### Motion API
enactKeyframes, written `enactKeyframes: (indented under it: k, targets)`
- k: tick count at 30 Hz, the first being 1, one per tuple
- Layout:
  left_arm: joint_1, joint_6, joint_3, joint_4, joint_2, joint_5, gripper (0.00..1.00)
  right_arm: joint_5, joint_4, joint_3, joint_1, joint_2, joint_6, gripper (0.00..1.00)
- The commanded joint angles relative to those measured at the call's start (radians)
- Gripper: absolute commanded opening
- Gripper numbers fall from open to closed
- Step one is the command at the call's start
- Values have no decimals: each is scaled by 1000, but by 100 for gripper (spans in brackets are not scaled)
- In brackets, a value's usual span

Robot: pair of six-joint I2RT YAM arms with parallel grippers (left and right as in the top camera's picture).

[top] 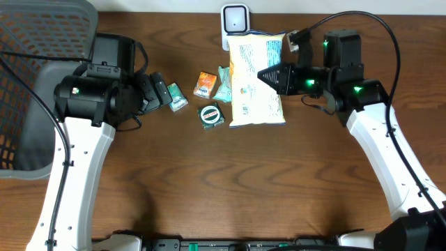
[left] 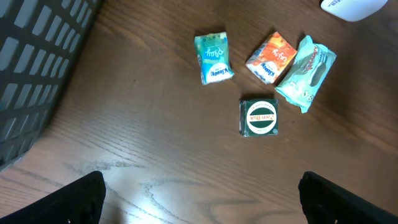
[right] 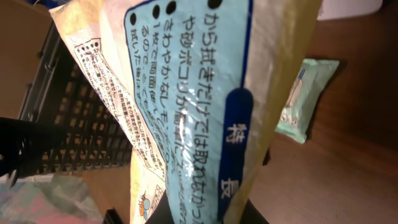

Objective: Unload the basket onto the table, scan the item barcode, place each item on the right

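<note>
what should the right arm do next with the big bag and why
Probably tilt the large pale-yellow plastic bag so its printed face meets the white box-shaped scanner. The right end effector is shut on the bag's edge, the bag's top lies beside the scanner, and no barcode visibly faces it.

Overhead: fixed, looks straight down on the wooden table (top: 209,181); whole scene. Left wrist: high above it, tilted down, mid-range. Right wrist: very close, large Japanese-printed packet (right: 205,93) fills most of frame. Shared by all three views: pale green pouch (left: 306,71). Overhead and left wrist also share the Zam-Buk tin (left: 259,117).
</note>
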Motion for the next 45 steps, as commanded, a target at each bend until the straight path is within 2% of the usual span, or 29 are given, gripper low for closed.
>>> enactKeyframes:
  k: [1, 16, 22, 37, 45]
  targets:
    - [2, 6, 10, -4, -5, -10, 98, -14, -12, 11, 3, -25, 31, 2]
    - [2, 6, 10, -4, -5, -10, 97, 21, -33, 10, 3, -24, 19, 2]
    - [2, 6, 10, -4, -5, -10, 98, 137, -106, 10, 3, -24, 11, 1]
    - [2, 6, 10, -4, -5, -10, 98, 115, -106, 10, 31, -24, 13, 1]
    - [2, 6, 10, -4, -5, -10, 98, 178, -105, 10, 55, -10, 12, 1]
